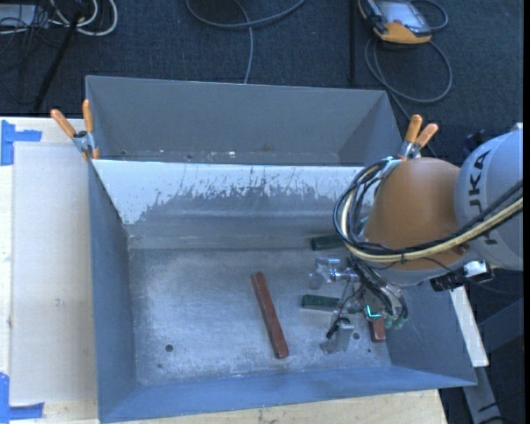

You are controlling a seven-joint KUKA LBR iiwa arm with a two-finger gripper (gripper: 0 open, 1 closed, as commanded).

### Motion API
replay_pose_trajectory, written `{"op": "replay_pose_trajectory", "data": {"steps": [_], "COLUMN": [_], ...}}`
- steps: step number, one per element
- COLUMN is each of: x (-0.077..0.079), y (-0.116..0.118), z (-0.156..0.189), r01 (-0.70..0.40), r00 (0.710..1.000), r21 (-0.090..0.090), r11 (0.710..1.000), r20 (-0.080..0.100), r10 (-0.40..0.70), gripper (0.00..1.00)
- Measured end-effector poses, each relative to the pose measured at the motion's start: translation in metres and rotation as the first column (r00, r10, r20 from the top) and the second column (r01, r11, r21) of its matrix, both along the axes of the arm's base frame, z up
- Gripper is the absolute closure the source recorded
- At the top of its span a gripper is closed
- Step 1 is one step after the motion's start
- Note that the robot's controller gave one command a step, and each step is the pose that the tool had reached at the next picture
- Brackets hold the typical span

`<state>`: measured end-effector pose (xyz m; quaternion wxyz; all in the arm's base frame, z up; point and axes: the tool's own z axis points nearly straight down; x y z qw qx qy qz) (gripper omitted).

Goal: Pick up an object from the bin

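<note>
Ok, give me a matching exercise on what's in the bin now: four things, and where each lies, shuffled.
Things:
1 long brown stick
2 small dark green piece
3 dark block
4 short red piece

Places:
a at the foot of the back wall
b middle of the floor, lying slantwise
c just right of the gripper in the view
d between the stick and the gripper

Pairs: 1-b; 2-d; 3-a; 4-c.

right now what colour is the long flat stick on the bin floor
Reddish brown: the long flat stick is seen best in the camera view.
</note>
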<state>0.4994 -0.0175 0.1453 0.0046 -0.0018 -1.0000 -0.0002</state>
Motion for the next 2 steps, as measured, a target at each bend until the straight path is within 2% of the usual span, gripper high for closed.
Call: {"op": "replay_pose_trajectory", "data": {"steps": [1, 2], "x": [0.0335, 0.0343], "y": [-0.0357, -0.0346], "z": [-0.0799, -0.0757], "r01": [0.091, 0.088], "r00": [0.996, 0.996], "r21": [-0.001, 0.000], "r11": [0.996, 0.996], "r20": [0.004, 0.009], "r10": [-0.091, -0.088], "gripper": [0.00, 1.00]}}
